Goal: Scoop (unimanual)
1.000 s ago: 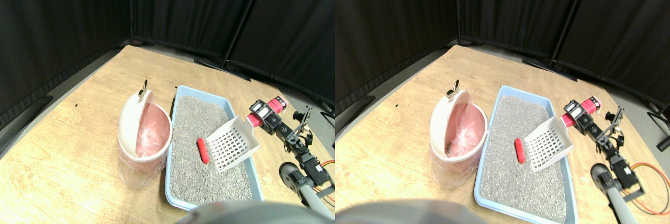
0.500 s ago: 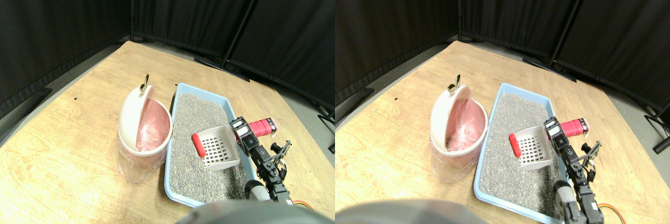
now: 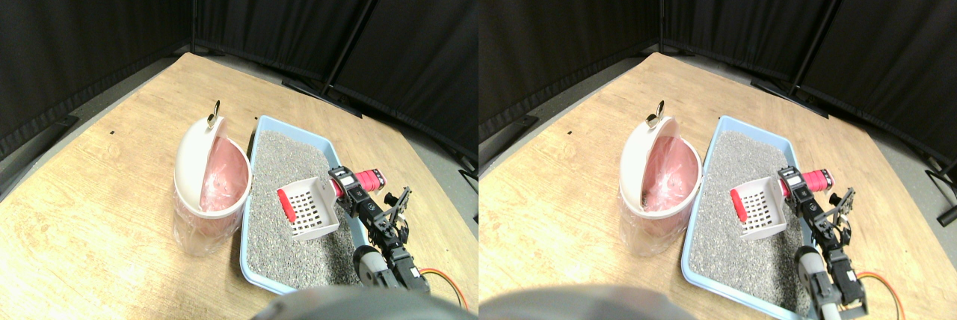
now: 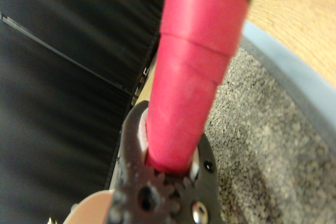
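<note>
Scoop [image 3: 308, 205] now sits down at the litter with the red piece [image 3: 285, 205] resting against its front lip; a second ago that piece lay on the gravel just beside the slotted pan, and half a second ago it was already in the pan, so I read the scooping as done and the lift as the step to come. Since half a second ago little has changed apart from a slight shift of the whole view, which I put down to the camera; the scoop sits in much the same place in the middle of the blue tray [image 3: 263, 124], just beside the pink-lined bin [image 3: 213, 185] with its white swing lid tipped back. The right gripper [image 3: 345, 184] is pinching the scoop's red wrapped handle [image 4: 195, 72]; in the wrist view the dark jaw frame plainly closes round the handle's narrow end, with litter and the tray's pale rim beyond it. The arm reaches in from the lower right, forearm rising steeply, wrist bent so the pan lies roughly level and points toward the bin. My worry is the piece's seat right at the open lip: any forward tilt before the pan clears the bin's rim could roll it back into the tray.
</note>
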`<move>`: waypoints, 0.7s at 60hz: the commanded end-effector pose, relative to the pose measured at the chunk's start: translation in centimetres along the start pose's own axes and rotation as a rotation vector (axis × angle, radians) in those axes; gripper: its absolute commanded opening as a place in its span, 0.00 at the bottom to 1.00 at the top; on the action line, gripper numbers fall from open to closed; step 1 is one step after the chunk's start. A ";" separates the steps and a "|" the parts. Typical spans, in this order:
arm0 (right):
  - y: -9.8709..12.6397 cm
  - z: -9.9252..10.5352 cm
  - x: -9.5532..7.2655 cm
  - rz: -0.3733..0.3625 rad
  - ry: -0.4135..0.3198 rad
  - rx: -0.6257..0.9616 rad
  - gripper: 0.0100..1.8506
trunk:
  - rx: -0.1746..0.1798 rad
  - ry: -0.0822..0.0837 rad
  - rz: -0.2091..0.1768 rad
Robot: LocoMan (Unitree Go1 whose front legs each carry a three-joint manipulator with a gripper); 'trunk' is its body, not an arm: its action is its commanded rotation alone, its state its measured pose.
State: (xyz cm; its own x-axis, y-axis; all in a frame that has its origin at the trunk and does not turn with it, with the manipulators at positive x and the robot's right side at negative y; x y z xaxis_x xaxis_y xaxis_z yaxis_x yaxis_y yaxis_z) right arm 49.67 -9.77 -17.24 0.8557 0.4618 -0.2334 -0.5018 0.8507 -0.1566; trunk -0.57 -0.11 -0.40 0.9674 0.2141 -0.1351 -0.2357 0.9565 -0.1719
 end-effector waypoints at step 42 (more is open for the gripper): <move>-6.3 2.3 -2.8 -0.136 -0.275 0.526 0.02 | 0.021 -0.014 -0.030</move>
State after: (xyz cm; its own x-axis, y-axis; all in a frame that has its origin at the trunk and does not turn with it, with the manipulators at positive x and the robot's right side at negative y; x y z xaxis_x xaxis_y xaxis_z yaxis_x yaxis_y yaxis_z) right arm 50.45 -15.87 -14.78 0.9395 0.3323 -0.0835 -0.2938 0.9066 0.3029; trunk 0.16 -0.27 -0.30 0.9737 0.1846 -0.1333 -0.2032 0.9686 -0.1432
